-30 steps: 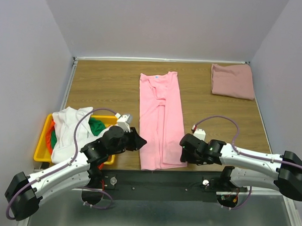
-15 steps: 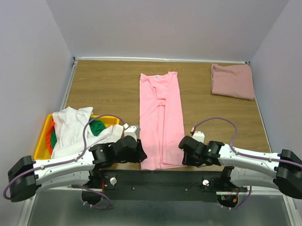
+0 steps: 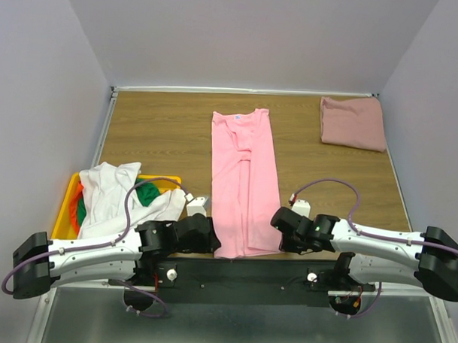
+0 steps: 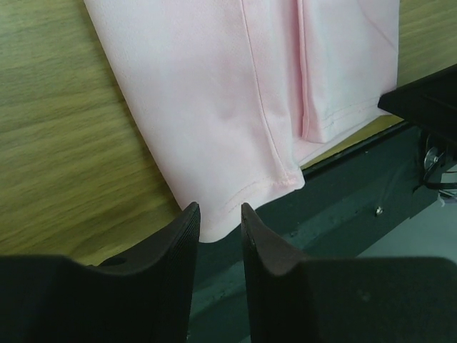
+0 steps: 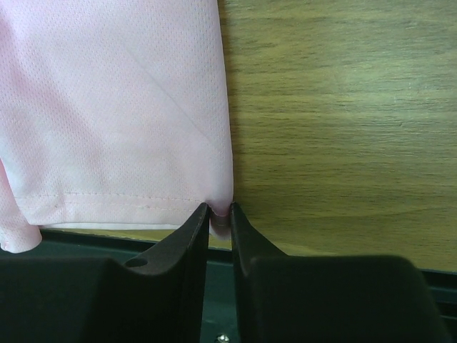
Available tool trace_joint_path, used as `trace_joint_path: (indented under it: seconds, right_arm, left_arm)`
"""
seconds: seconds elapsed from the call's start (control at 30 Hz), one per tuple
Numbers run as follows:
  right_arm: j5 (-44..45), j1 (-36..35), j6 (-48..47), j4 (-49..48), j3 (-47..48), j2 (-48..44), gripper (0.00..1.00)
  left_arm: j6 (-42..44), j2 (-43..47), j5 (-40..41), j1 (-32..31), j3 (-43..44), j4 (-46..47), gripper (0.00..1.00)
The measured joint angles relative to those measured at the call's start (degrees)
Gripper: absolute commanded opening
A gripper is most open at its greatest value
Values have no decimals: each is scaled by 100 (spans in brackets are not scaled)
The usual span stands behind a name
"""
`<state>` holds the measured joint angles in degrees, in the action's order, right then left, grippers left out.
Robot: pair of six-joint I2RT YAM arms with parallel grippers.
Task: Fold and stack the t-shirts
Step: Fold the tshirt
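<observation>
A bright pink t-shirt (image 3: 244,179), folded into a long strip, lies down the middle of the table with its hem at the near edge. My right gripper (image 3: 278,221) is at the hem's right corner. In the right wrist view its jaws (image 5: 219,211) are still slightly open at that corner of pink cloth (image 5: 107,107). My left gripper (image 3: 210,235) sits low at the hem's left corner. Its jaws (image 4: 214,212) stand apart, and the tip of the pink hem (image 4: 214,107) lies just at their ends. A dusty rose t-shirt (image 3: 352,123) lies folded at the back right.
A yellow bin (image 3: 60,232) stands at the near left, holding a white t-shirt (image 3: 108,193), a green one (image 3: 147,193) and an orange one (image 3: 79,208). The table's dark front rail (image 4: 357,193) runs just below the pink hem. Grey walls close in three sides.
My left arm has dropped lower and slid toward the near edge, reaching the hem's left corner. My right gripper has partly closed at the hem's right corner.
</observation>
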<state>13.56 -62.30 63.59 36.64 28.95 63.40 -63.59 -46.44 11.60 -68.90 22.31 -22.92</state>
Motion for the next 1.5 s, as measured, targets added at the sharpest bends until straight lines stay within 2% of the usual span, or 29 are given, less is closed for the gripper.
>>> trace_joint_path:
  seconds: [0.57,1.5]
  right_arm:
    - [2,0,-2,-26,0,42,24]
    - [2,-2,-7,-42,-11,17,24]
  left_arm:
    - [-380,-577,-120,-365,-70,-122,44]
    - [-503,-892,-61,-431,-46,-44,38]
